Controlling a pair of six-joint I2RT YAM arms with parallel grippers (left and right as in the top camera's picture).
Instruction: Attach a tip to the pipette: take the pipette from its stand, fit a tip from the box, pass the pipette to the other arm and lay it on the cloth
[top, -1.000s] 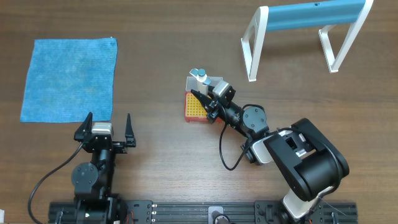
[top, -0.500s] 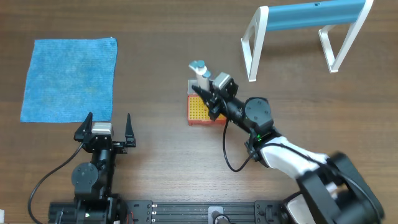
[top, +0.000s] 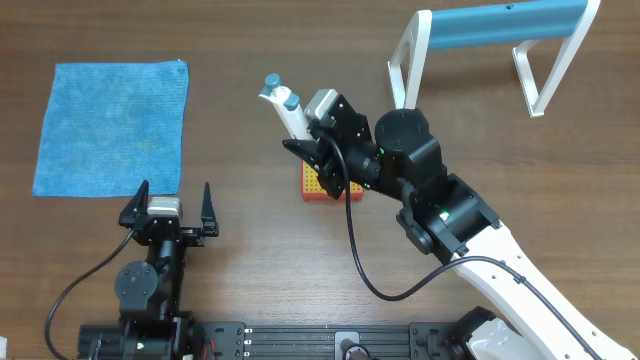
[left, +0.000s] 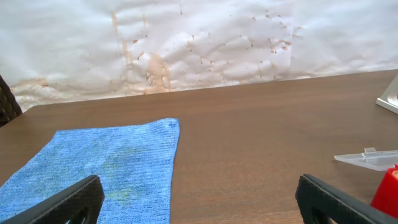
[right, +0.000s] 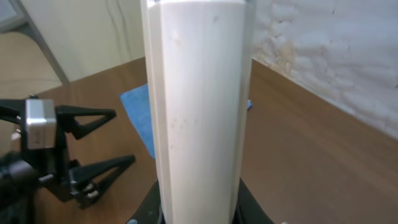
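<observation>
Above the orange tip box (top: 318, 186), near the middle of the counter (top: 250, 260), we see the pipette (top: 290, 108) held clear of the surface, its blue-capped head leaning toward the cloth's side. The right fingers (top: 300, 150) are clamped around its smooth, white, flat-sided body. We judge this mid-body grip leaves the head free for the other arm to take. Its lower end hides under the wrist, so we cannot tell whether a tip is seated. The box is hard plastic with a grid of small holes, and a clear lid (left: 367, 158) shows beside it. The left fingers (top: 207, 203), thin black wedges, rest spread wide and hold nothing, just beside the blue cloth (top: 110, 125), a soft ribbed towel laid flat, presumably to cushion the pipette. Well apart at the far right sits the stand (top: 490, 25), white-legged with a blue bar.
</observation>
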